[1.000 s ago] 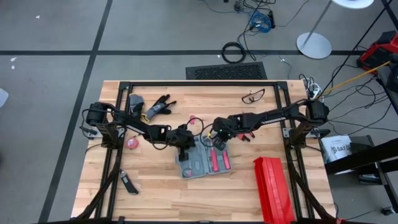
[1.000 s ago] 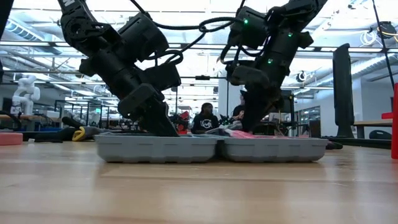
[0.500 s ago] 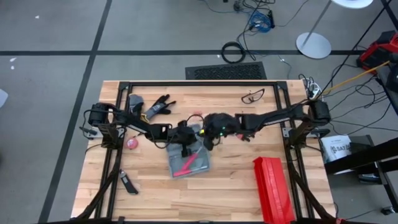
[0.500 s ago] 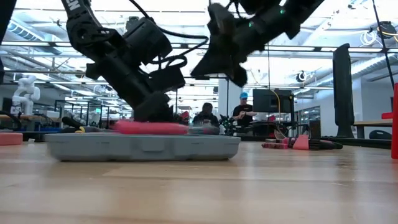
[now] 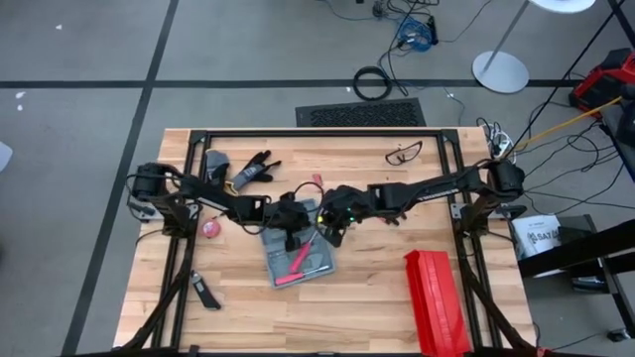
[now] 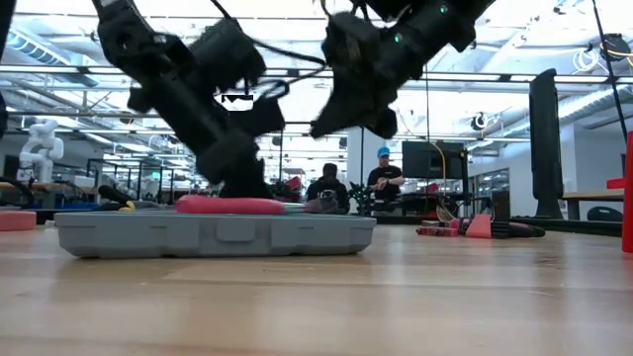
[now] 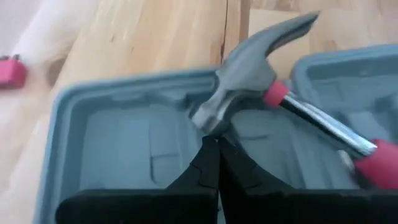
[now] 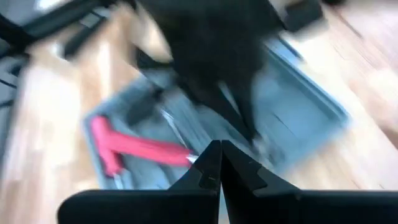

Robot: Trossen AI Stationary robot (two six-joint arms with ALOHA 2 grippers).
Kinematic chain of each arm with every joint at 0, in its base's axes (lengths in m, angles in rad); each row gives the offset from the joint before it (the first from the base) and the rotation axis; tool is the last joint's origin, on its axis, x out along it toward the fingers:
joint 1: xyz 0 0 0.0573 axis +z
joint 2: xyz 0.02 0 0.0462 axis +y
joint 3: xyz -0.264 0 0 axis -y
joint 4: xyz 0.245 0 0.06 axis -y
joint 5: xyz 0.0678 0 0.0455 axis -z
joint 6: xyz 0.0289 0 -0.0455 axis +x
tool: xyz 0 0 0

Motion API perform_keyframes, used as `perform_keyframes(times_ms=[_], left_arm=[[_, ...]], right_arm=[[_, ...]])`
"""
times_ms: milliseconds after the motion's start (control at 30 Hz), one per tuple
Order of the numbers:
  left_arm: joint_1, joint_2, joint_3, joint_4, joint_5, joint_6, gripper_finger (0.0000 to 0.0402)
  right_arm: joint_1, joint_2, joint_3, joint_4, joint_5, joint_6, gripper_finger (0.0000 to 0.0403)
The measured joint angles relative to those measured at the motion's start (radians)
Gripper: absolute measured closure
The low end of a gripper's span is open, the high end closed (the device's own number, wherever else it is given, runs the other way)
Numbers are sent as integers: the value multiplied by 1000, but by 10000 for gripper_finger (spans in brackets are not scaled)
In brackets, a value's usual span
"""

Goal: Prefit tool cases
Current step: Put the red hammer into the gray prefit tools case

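Near the desk's middle lies the open tool case; both closed hands, left hand and right hand, hold nothing. Only the left wrist view shows a hammer head inside it.

One tool case, one hammer

We see a wooden table bearing the tool case under both closed jaws, a red ribbed box aside, perhaps gloves.

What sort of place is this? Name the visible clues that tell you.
Probably a robotics lab or workshop: a wooden table in a black frame, loose cables on the concrete floor, and people at monitors behind.
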Motion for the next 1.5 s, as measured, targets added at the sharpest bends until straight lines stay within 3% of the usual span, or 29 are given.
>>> perform_keyframes(times_ms=[200,433,667,900,1100,1167,1333,1500], left_arm=[[-1,-186,5,-58,0,9,401],[-8,-376,7,-417,-9,0,401],[-36,-368,6,-727,-8,-115,401],[-85,-350,6,-758,30,-161,401],[-99,-351,6,-756,-60,-170,401],[-99,-351,6,-758,-99,-153,401],[-99,-351,6,-757,-205,-111,401],[-96,-351,7,-757,-236,-86,401]], right_arm=[[4,2,-3,-134,117,18,402],[3,55,-10,-158,133,25,403],[4,133,-12,-189,133,33,403],[8,137,-12,-193,162,14,403],[41,69,-12,-215,298,-112,403],[45,41,-12,-181,269,-179,403],[43,48,-12,-43,44,-303,371],[56,92,45,-2,29,-351,300]])
